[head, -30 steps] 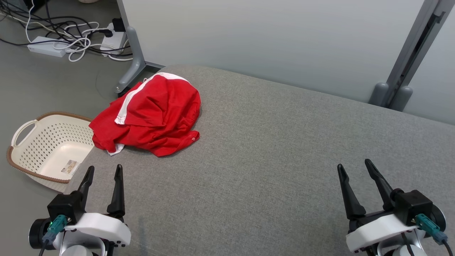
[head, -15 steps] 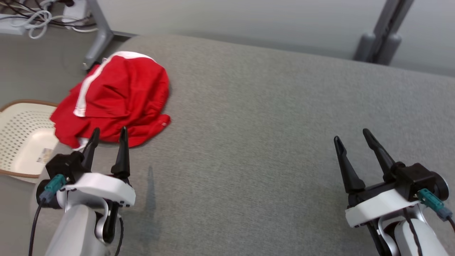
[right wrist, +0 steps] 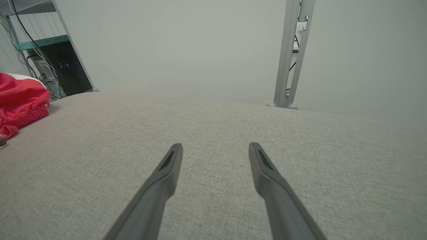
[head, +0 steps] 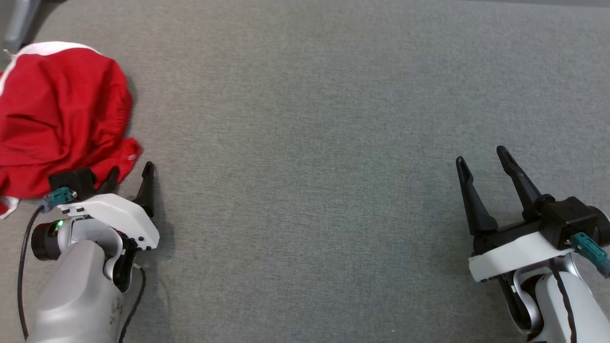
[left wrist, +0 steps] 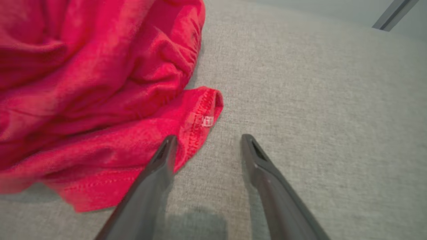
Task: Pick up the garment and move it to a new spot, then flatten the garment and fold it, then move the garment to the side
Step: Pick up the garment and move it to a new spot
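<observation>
Nothing is done yet: my spread left claw [head: 129, 171] sits at the crumpled red garment's [head: 62, 114] near hem, unlifted, while my right claw [head: 481, 158] waits spread, well apart.

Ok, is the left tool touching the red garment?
Cannot tell. In the left wrist view the left tool overlaps the garment hem; neither contact nor gap shows.

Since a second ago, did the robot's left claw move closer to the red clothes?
Yes. The left gripper has moved forward to the red garment: its fingertips, earlier short of the cloth, now reach its near hem.
</observation>
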### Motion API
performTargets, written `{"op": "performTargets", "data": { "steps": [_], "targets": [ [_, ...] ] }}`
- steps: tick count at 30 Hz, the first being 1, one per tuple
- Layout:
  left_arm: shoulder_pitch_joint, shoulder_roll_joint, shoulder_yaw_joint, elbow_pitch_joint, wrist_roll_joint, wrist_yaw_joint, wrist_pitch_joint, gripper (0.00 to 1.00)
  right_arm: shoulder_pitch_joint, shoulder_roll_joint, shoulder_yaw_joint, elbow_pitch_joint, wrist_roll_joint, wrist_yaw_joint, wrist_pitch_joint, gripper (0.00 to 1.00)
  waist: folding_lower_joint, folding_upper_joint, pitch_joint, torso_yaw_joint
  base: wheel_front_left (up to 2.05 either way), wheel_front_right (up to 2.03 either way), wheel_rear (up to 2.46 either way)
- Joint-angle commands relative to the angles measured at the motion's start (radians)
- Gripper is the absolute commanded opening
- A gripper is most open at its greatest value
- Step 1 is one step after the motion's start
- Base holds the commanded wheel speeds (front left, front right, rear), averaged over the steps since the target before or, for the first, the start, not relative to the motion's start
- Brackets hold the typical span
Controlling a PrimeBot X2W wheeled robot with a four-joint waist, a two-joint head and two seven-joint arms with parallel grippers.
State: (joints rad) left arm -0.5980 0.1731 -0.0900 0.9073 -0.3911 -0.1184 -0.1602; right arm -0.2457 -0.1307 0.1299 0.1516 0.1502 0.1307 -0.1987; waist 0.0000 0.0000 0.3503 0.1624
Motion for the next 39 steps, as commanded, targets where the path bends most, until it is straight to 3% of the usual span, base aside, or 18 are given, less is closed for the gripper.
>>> {"op": "performTargets", "data": {
  "steps": [1,4,5,6,7,13,18,27,29,39],
  "targets": [
    [-0.037,0.014,-0.002,0.050,-0.010,-0.004,0.020,1.00,-0.018,-0.005,-0.002,0.003,0.005,0.000,-0.008,1.00,0.0000,0.0000,0.030,-0.028,0.00,0.00,0.00],
    [-0.067,0.015,-0.006,0.130,-0.017,-0.005,0.056,1.00,-0.020,-0.008,-0.003,0.010,0.008,0.000,-0.010,1.00,0.0000,0.0000,0.035,-0.032,0.00,0.00,0.00],
    [-0.074,0.015,-0.007,0.154,-0.019,-0.004,0.062,0.84,-0.022,-0.010,-0.004,0.010,0.007,0.000,-0.011,1.00,0.0000,0.0000,0.036,-0.032,0.00,0.00,0.00],
    [-0.081,0.017,-0.010,0.173,-0.017,-0.001,0.066,0.31,-0.023,-0.011,-0.005,0.011,0.009,0.000,-0.011,1.00,0.0000,0.0000,0.036,-0.031,0.00,0.00,0.00],
    [-0.089,0.019,-0.010,0.188,-0.016,0.002,0.056,0.00,-0.025,-0.012,-0.007,0.012,0.010,0.000,-0.010,1.00,0.0000,0.0000,0.036,-0.031,0.00,0.00,0.00],
    [-0.124,0.024,-0.021,0.205,0.010,0.025,-0.069,0.00,-0.012,-0.013,-0.022,0.014,0.007,0.000,-0.002,1.00,0.0000,0.0000,0.011,-0.018,0.00,0.00,0.00],
    [-0.109,0.022,-0.016,0.138,0.023,0.050,-0.103,0.00,0.010,-0.006,-0.042,0.013,0.005,0.000,-0.001,1.00,0.0000,0.0000,-0.021,-0.005,0.00,0.00,0.00],
    [0.030,0.007,0.002,-0.303,0.110,0.107,-0.106,0.00,0.047,0.013,-0.078,0.002,0.001,0.000,0.004,1.00,0.0000,0.0000,-0.093,0.021,0.00,0.00,0.00],
    [0.083,-0.002,-0.009,-0.423,0.129,0.107,-0.106,0.00,0.051,0.020,-0.079,0.003,0.002,0.000,0.008,1.00,0.0000,0.0000,-0.109,0.018,0.00,0.00,0.00],
    [0.183,-0.038,-0.131,-0.770,0.180,0.084,-0.056,0.00,0.064,0.043,-0.094,0.006,0.016,0.000,-0.006,1.00,0.0000,0.0000,-0.137,-0.032,0.00,0.00,0.00]
  ]
}}
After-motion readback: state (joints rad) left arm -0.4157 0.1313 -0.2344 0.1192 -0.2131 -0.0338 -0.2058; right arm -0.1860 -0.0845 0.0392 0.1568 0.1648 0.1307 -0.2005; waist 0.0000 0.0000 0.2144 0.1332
